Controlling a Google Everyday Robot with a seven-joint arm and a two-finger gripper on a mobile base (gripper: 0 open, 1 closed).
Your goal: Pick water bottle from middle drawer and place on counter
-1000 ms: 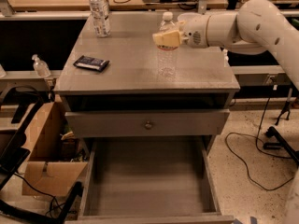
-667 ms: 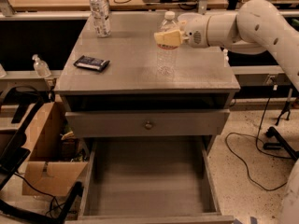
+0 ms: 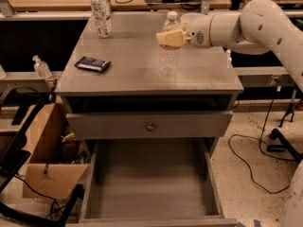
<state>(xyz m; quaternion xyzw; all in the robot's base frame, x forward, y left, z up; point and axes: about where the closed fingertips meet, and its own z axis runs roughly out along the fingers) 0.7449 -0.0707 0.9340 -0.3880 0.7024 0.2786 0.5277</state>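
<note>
The water bottle (image 3: 169, 56), clear and ribbed with a white cap, stands upright at the middle right of the grey counter (image 3: 128, 74); its base looks to rest on the top. My gripper (image 3: 171, 38) reaches in from the right and its pale yellow fingers (image 3: 165, 38) are opening around the bottle just below its shoulder. The middle drawer (image 3: 151, 186) is pulled wide open below the cabinet front, and its flat grey floor holds nothing.
A taller labelled bottle (image 3: 101, 11) stands at the counter's back left. A dark flat packet (image 3: 93, 64) lies at its left. A shut drawer front with a round knob (image 3: 150, 126) sits above the open drawer. A cardboard box (image 3: 45, 150) and a pump bottle (image 3: 41, 67) are at the left.
</note>
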